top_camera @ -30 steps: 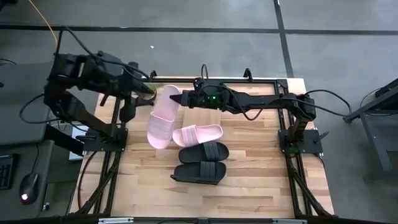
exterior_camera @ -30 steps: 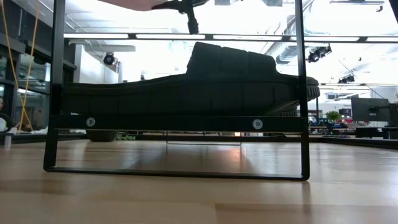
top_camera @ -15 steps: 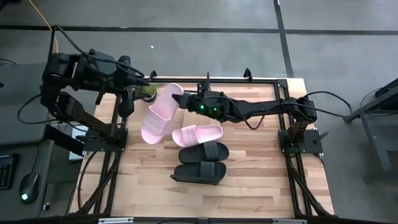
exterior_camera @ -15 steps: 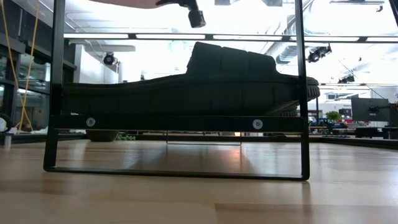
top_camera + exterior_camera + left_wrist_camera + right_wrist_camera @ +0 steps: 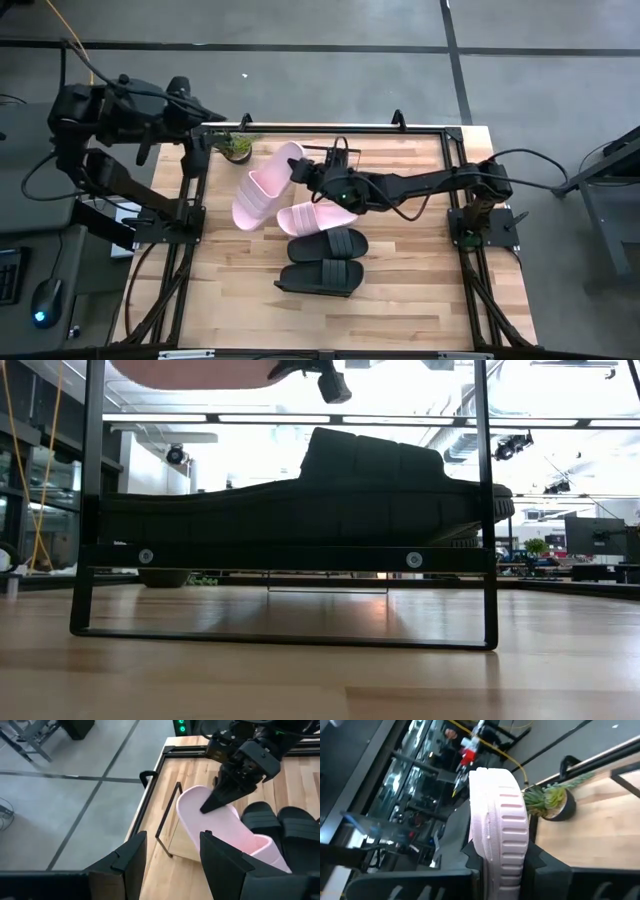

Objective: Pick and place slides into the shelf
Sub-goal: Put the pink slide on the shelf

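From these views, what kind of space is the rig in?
Probably a robotics lab or workshop. The wooden table stands on a bare grey concrete floor, exposed ceiling ducts and strip lights show behind, and a desk with a mouse sits beside the left arm.

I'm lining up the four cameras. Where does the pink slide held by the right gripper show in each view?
High: held pink slide, left of centre.
Low: top edge, above the black slide.
Left wrist: centre-right.
Right wrist: sole edge-on, centre.
Shared landmark: right gripper shut on its end.
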`<state>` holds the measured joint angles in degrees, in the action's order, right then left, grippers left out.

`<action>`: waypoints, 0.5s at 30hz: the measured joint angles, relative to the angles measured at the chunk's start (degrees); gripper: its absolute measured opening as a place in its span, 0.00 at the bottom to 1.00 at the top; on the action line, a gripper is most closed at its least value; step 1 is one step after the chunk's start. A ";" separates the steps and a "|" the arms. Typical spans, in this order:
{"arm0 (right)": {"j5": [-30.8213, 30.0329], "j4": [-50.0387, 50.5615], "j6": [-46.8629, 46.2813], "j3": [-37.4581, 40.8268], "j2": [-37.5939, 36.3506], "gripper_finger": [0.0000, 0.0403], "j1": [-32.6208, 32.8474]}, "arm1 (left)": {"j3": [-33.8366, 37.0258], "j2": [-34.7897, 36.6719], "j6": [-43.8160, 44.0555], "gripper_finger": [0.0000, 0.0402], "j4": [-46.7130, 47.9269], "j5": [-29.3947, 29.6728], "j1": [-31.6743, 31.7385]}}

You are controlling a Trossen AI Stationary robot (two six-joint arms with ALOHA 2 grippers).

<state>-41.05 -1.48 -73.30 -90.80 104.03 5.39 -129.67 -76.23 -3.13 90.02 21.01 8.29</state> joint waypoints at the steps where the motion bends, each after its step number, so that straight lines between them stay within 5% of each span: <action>1: -1.10 0.58 -0.79 0.00 0.00 0.09 0.41 | 0.00 0.14 -0.07 0.42 0.00 0.09 0.00; 15: -14.79 17.03 -13.86 0.00 -3.47 0.09 4.68 | 0.00 1.56 -1.18 0.42 0.00 0.24 0.00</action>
<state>-55.84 15.55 -87.15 -90.80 100.56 10.07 -129.67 -74.67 -4.32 90.02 21.26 8.29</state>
